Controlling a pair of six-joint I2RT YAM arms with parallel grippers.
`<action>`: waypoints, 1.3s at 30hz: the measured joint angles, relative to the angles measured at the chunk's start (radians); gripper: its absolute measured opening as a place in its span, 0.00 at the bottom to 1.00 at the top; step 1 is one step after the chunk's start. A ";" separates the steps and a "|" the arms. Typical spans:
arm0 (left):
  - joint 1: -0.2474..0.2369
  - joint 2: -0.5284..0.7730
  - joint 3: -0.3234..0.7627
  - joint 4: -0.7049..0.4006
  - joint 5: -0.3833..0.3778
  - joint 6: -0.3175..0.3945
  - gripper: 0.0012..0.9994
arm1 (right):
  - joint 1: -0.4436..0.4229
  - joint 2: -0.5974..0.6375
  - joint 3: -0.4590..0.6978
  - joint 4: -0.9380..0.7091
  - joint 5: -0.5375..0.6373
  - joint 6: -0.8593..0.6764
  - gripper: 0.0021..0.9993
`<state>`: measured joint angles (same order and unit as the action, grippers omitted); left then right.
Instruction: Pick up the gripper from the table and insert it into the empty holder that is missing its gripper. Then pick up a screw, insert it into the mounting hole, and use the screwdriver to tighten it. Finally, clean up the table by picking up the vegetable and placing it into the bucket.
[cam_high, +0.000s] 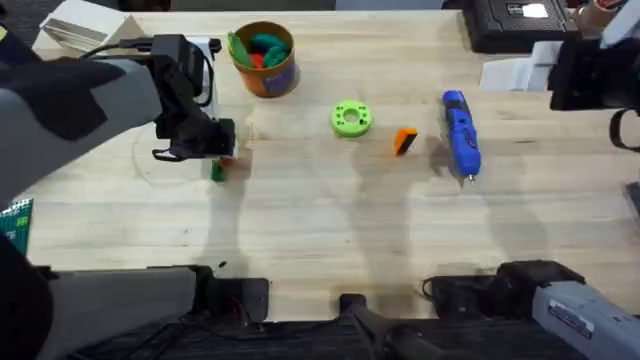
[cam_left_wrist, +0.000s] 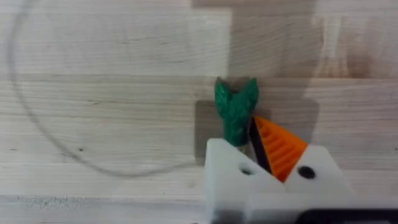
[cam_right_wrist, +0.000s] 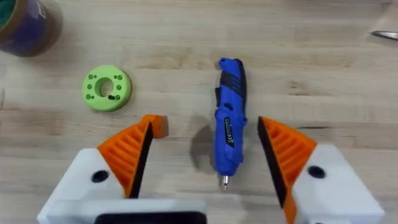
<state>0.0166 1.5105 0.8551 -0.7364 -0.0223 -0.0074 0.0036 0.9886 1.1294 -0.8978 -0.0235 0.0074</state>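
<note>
My left gripper (cam_left_wrist: 249, 146) is shut on the slim dark-green vegetable (cam_left_wrist: 236, 107), near the table's left (cam_high: 216, 170). One of its fingers is a bare white holder (cam_left_wrist: 224, 167) with no pad; the other carries an orange pad (cam_left_wrist: 280, 149). The loose orange gripper (cam_high: 404, 141) lies mid-table, beside the blue screwdriver (cam_high: 461, 135). High above them my right gripper (cam_right_wrist: 205, 121) is open, with the screwdriver (cam_right_wrist: 229, 121) below the gap and the orange gripper (cam_right_wrist: 158, 126) by one finger. The orange-yellow bucket (cam_high: 263, 60) holds toys at the back. A screw is out of view.
A bright green ring (cam_high: 351, 118) lies between the bucket and the orange wedge. A white box (cam_high: 208, 75) stands behind the left arm. Papers (cam_high: 80, 25) sit at the back left, and a black device (cam_high: 520, 20) at the back right.
</note>
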 joint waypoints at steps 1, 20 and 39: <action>0.000 0.000 0.000 0.000 0.000 0.000 0.01 | 0.000 0.000 0.000 0.000 0.000 0.000 0.99; 0.000 -0.049 0.087 -0.089 0.010 0.000 0.01 | 0.000 0.000 0.000 0.000 0.000 0.000 0.99; 0.000 -0.466 0.262 -0.217 0.012 0.000 0.01 | 0.000 0.000 0.000 0.000 0.000 0.000 0.99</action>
<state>0.0166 1.0440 1.1175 -0.9531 -0.0105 -0.0074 0.0036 0.9886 1.1294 -0.8978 -0.0233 0.0074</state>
